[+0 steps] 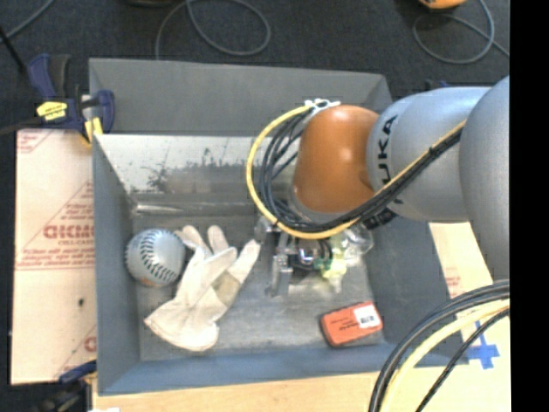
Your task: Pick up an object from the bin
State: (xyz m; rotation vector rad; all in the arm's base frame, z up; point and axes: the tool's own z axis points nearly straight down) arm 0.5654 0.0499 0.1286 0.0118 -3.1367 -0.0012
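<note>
Grey metal bin [214, 157], seen from above, takes up the middle of our view, its floor holding a few loose things. Reaching in from the right is the silver robot arm [446, 161], with a rounded orange cover [330, 157] and looped black and yellow cables at its wrist. Below that cover the gripper [292, 273] sits low over the bin floor, right of centre; we cannot tell whether it is released or clenched, and we see nothing grasped in it.

Largest of the things is a limp white fabric glove [202, 294], sprawled left of centre, one fingertip reaching close to the gripper. Touching the glove's left side lies a scuffed grey-white baseball with stitched seams [156, 256]. Near the front right corner rests a flat orange-red rectangular block with a white label [350, 324]. Nearest the gripper, just at its right, we make out a small clear crumpled item with green specks [343, 260]; its kind is unclear.
</note>
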